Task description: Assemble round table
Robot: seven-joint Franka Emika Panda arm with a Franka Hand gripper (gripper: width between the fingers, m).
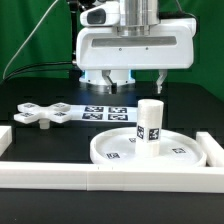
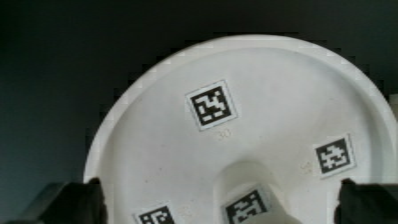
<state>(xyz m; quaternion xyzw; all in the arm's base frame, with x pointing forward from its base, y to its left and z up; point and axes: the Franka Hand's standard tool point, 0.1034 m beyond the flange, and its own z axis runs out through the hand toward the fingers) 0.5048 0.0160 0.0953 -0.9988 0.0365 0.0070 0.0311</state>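
Note:
The large round disc (image 1: 128, 150) lies flat on the table at the front, towards the exterior view's right. The short thick post (image 1: 150, 122) stands upright on it, tags on its side. The four-armed cross piece (image 1: 40, 115) lies apart at the exterior view's left. My gripper (image 1: 135, 88) hangs above and behind the post, open and empty. In the wrist view the disc (image 2: 214, 80) fills most of the frame. The post (image 2: 267, 195) shows between the two dark fingertips (image 2: 68, 200), which stand wide apart and touch nothing.
The marker board (image 1: 105, 112) lies flat behind the disc. Long white border bars run along the front (image 1: 100, 178) and the exterior view's right (image 1: 214, 150), close to the disc. A green curtain hangs behind.

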